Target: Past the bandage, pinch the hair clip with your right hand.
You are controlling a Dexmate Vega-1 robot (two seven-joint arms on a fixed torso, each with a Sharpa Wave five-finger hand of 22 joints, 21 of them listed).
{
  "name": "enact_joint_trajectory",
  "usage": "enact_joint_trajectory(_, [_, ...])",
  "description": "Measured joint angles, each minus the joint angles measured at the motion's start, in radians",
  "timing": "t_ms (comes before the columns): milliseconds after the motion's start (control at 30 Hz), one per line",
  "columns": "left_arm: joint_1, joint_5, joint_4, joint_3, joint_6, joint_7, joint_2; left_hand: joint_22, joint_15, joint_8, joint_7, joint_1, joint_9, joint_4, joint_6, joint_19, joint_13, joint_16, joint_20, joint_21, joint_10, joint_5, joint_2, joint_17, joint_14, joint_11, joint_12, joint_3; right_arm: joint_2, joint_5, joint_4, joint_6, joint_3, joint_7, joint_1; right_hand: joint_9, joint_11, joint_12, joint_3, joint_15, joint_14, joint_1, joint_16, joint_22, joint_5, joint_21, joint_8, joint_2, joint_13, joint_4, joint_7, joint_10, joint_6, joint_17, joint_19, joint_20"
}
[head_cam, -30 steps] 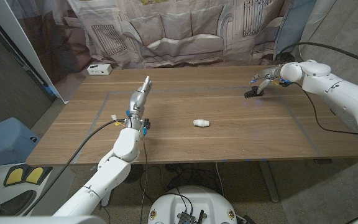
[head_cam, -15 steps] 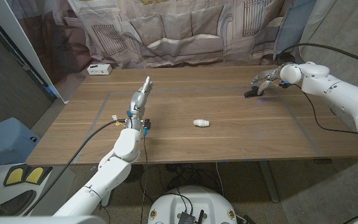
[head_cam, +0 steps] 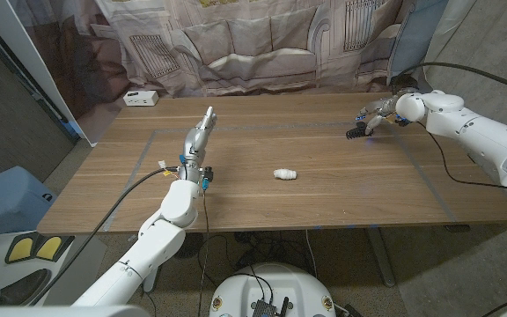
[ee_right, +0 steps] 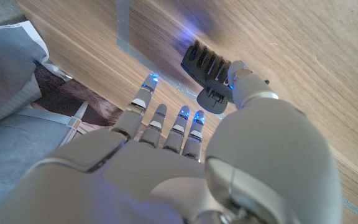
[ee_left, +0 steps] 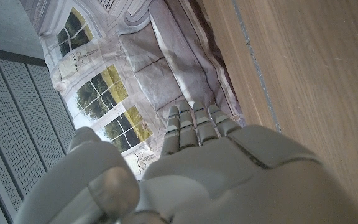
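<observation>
From the head we look down over the whole table (head_cam: 324, 189). Our right wrist camera sits close behind the right hand (ee_right: 185, 162), sharing the hair clip (ee_right: 209, 65); the left wrist view seems turned sideways.

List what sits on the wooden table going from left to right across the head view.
Small white box at the far left corner → robot's left hand, fingers straight → small white rolled bandage → black toothed hair clip → right hand, fingers over the clip.
</observation>
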State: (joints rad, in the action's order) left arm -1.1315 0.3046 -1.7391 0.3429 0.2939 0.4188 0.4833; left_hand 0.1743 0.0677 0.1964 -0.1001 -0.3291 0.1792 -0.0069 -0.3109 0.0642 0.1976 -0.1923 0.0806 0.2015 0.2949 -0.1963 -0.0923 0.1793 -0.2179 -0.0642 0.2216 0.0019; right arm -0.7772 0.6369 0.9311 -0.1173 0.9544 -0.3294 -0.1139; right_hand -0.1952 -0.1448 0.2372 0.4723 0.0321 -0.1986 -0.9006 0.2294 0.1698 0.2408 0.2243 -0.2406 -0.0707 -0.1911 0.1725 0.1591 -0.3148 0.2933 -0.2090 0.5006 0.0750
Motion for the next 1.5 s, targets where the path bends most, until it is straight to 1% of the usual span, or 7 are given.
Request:
enact_joint_trajectory(133, [0.004, 0.001, 0.000, 0.002, -0.003, -0.001, 0.000, 0.000, 0.000, 0.000, 0.000, 0.000, 0.000, 0.000, 0.000, 0.000, 0.000, 0.000, 0.000, 0.000, 0.000, 0.000, 0.000, 0.000, 0.000, 0.000, 0.000, 0.000, 0.007, 0.001, -0.017, -0.008, 0.008, 0.014, 0.005, 0.000, -0.006, 0.000, 0.000, -0.007, -0.007, -0.005, 0.000, 0.000, 0.000, 0.000, 0.000, -0.005, 0.000, 0.000, 0.000, -0.005, 0.014, 0.000, 0.004, -0.004])
enact_joint_trajectory(167, [0.004, 0.001, 0.000, 0.002, -0.004, -0.001, 0.000, 0.000, 0.000, 0.000, 0.000, 0.000, 0.000, 0.000, 0.000, 0.000, 0.000, 0.000, 0.000, 0.000, 0.000, 0.000, 0.000, 0.000, 0.000, 0.000, 0.000, 0.000, 0.009, 0.001, -0.023, -0.009, 0.011, 0.015, 0.006, 0.000, -0.002, 0.000, 0.000, -0.003, -0.011, -0.005, 0.002, 0.000, 0.000, 0.000, -0.003, -0.005, 0.000, 0.000, 0.004, -0.009, 0.018, 0.000, 0.006, -0.005])
enact_joint_trajectory(367, [0.009, 0.001, 0.004, 0.005, -0.007, -0.001, 0.000, 0.000, 0.000, -0.004, 0.000, 0.000, 0.000, -0.004, 0.000, 0.000, 0.000, 0.000, 0.000, 0.000, 0.000, 0.000, 0.000, 0.000, 0.000, 0.000, 0.000, 0.004, 0.018, 0.001, -0.048, -0.018, 0.022, 0.037, 0.013, 0.000, -0.013, 0.007, 0.004, 0.002, -0.034, -0.015, 0.004, 0.000, 0.003, 0.000, -0.007, -0.006, 0.000, -0.004, 0.012, -0.038, 0.045, 0.000, 0.018, -0.004])
enact_joint_trajectory(800, [0.017, 0.004, 0.013, 0.008, -0.010, -0.001, -0.002, 0.000, 0.000, -0.004, 0.000, 0.000, 0.000, -0.004, 0.000, 0.000, 0.000, 0.000, 0.000, 0.000, 0.005, 0.000, 0.000, 0.000, 0.000, 0.005, 0.000, 0.004, 0.032, -0.009, -0.088, -0.033, 0.038, 0.069, 0.027, 0.000, -0.025, 0.022, 0.008, 0.010, -0.086, -0.034, 0.015, 0.000, 0.004, 0.000, -0.022, 0.005, 0.000, -0.008, 0.030, -0.108, 0.116, -0.001, 0.061, -0.011])
enact_joint_trajectory(933, [0.020, 0.004, 0.016, 0.009, -0.010, -0.001, -0.003, 0.000, 0.000, -0.004, 0.000, 0.000, 0.000, -0.004, 0.000, 0.000, 0.000, 0.000, 0.000, 0.000, 0.005, 0.000, 0.000, 0.000, 0.000, 0.005, 0.000, 0.004, 0.037, -0.013, -0.099, -0.039, 0.042, 0.079, 0.031, 0.000, -0.034, 0.022, 0.008, 0.010, -0.097, -0.036, 0.016, 0.000, 0.004, 0.000, -0.026, 0.007, 0.000, -0.008, 0.037, -0.116, 0.130, -0.003, 0.064, -0.014])
enact_joint_trajectory(1200, [0.025, 0.006, 0.024, 0.010, -0.010, -0.001, -0.005, 0.000, 0.000, -0.004, 0.000, 0.000, 0.000, -0.004, 0.000, 0.000, 0.000, 0.000, 0.000, 0.000, 0.005, 0.000, 0.000, 0.000, 0.000, 0.005, 0.000, 0.004, 0.050, -0.018, -0.128, -0.047, 0.056, 0.101, 0.040, 0.000, -0.035, 0.022, 0.008, 0.010, -0.117, -0.050, 0.022, 0.000, 0.003, 0.000, -0.030, 0.011, 0.005, -0.008, 0.039, -0.136, 0.150, -0.003, 0.077, -0.016])
enact_joint_trajectory(1500, [0.027, 0.009, 0.029, 0.011, -0.010, -0.001, -0.006, 0.000, 0.000, -0.004, 0.000, 0.000, 0.000, -0.004, 0.000, 0.000, 0.000, 0.000, 0.000, 0.000, 0.005, 0.000, 0.000, 0.000, 0.000, 0.005, 0.000, 0.004, 0.053, -0.024, -0.137, -0.051, 0.064, 0.112, 0.044, 0.002, -0.054, 0.030, 0.008, 0.011, -0.153, -0.059, 0.034, 0.005, 0.003, 0.000, -0.040, 0.020, 0.005, -0.008, 0.050, -0.186, 0.212, -0.003, 0.098, -0.020])
